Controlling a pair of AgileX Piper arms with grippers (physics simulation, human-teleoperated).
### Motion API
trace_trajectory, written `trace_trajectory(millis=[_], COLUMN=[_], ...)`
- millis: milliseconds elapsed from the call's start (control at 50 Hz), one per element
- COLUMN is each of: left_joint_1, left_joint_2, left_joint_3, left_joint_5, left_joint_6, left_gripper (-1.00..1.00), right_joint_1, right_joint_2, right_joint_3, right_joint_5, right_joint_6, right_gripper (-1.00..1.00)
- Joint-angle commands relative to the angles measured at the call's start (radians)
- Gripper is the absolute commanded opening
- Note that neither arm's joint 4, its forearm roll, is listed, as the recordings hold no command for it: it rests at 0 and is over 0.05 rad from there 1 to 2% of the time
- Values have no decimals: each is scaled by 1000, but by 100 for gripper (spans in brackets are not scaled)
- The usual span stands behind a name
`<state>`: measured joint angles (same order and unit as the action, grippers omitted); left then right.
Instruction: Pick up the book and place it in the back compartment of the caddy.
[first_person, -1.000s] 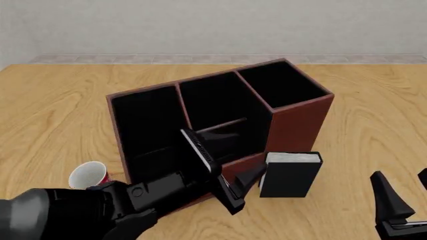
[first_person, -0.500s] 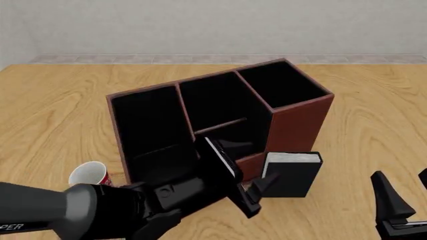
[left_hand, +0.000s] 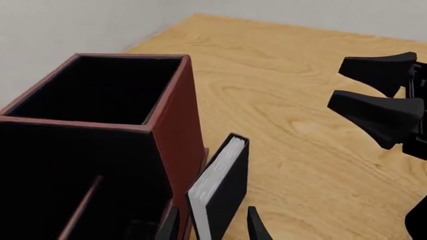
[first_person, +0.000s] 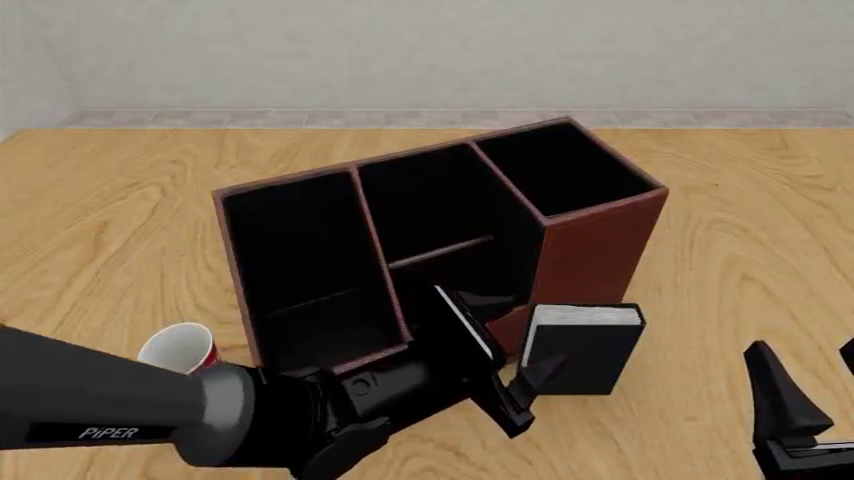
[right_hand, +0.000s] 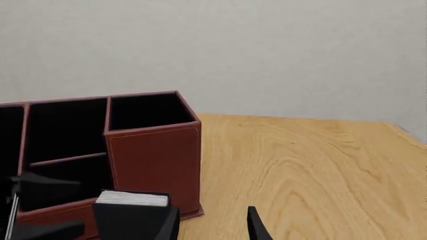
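The black book (first_person: 585, 352) stands upright on the table just in front of the red-brown caddy (first_person: 601, 240); its white page edges show in the left wrist view, book (left_hand: 217, 190). My left gripper (first_person: 538, 362) is open with its fingertips (left_hand: 255, 227) either side of the book's near end, not closed on it. The back compartment (first_person: 447, 272) is the deep pocket behind the thin crossbar, clear of the left arm. My right gripper (first_person: 807, 415) is open and holds nothing, low at the front right, away from the book (right_hand: 130, 214).
A red-and-white mug (first_person: 180, 350) stands at the caddy's front left, next to the left arm. The caddy (right_hand: 153, 150) has a tall square pocket (first_person: 567, 170) at its right end. Bare wooden table (first_person: 747, 260) lies to the right.
The left arm has swung right and forward, bringing its open fingers around the book. The book, caddy and right gripper have not moved.
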<state>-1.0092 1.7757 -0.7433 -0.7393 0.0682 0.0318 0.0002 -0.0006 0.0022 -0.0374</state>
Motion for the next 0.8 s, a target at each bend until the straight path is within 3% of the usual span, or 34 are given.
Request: trace_trajectory(millis=[20, 800], left_joint_1=[7, 10], left_joint_2=[54, 134], left_joint_3=[-15, -80], left_joint_5=[-21, 3], left_joint_6=[4, 8], left_gripper=[100, 100], right_joint_1=[-5, -3], right_joint_2=[0, 0], right_joint_3=[0, -3], right_joint_5=[-1, 5], right_joint_6=[3, 9], right_gripper=[100, 100])
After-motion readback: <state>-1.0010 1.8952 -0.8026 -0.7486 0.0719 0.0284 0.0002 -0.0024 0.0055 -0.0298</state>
